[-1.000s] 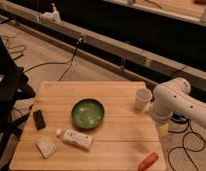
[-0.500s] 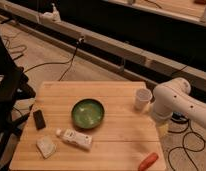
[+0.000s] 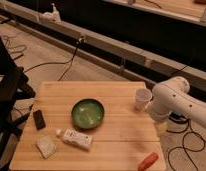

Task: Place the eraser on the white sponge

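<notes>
The eraser [image 3: 39, 119] is a small flat black block lying near the left edge of the wooden table [image 3: 121, 135]. The white sponge [image 3: 46, 147] is an off-white pad with uneven edges, lying just in front of the eraser and apart from it, at the front left corner. My white arm [image 3: 171, 100] bends at the table's right edge, far from both. My gripper is in view, hanging open above the table's right edge.
A green bowl [image 3: 88, 113] sits mid-table. A white labelled bottle [image 3: 75, 138] lies on its side between bowl and sponge. A white paper cup [image 3: 142, 99] stands beside the arm. An orange-red object [image 3: 148, 161] lies at the front right. Cables run across the floor.
</notes>
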